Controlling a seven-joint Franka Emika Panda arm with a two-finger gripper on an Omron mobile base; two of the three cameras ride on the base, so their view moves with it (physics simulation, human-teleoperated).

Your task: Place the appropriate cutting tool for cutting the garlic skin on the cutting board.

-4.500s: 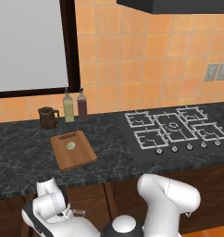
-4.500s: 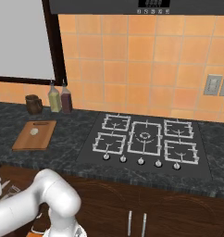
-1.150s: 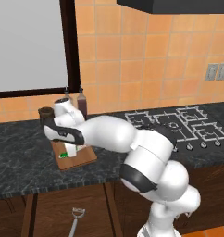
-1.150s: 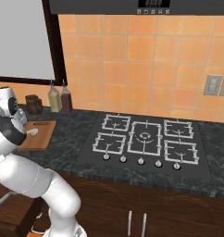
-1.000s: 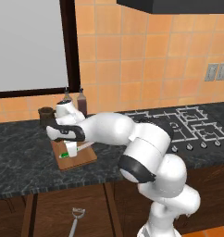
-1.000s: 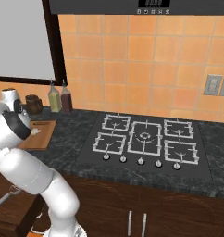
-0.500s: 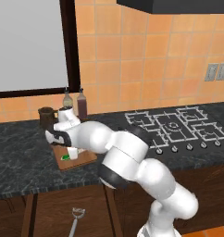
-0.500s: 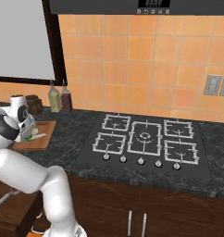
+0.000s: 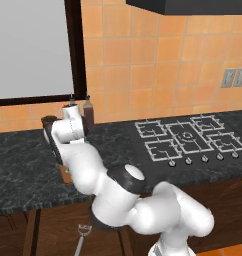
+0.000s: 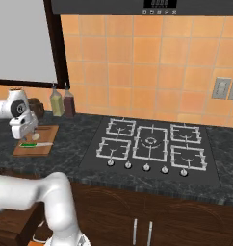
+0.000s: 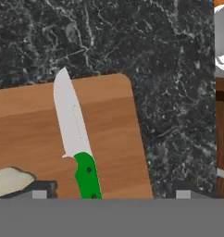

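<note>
The end effector (image 10: 28, 136) hangs open and empty above the cutting board (image 11: 111, 139). Between its spread tips the knife (image 11: 76, 139) lies flat on the wood, green handle nearest, blade pointing away. The garlic (image 11: 9, 181) sits by one tip, just beside the handle. Dark counter (image 11: 178, 92) surrounds the board.

Glossy white rounded arm segments, dark joints

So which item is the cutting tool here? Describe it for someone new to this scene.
Left of the stove, a brown cutting board lies on the dark counter. The knife lies flat on it beside the pale garlic; its bright green handle and short silver blade mark it out.
</note>
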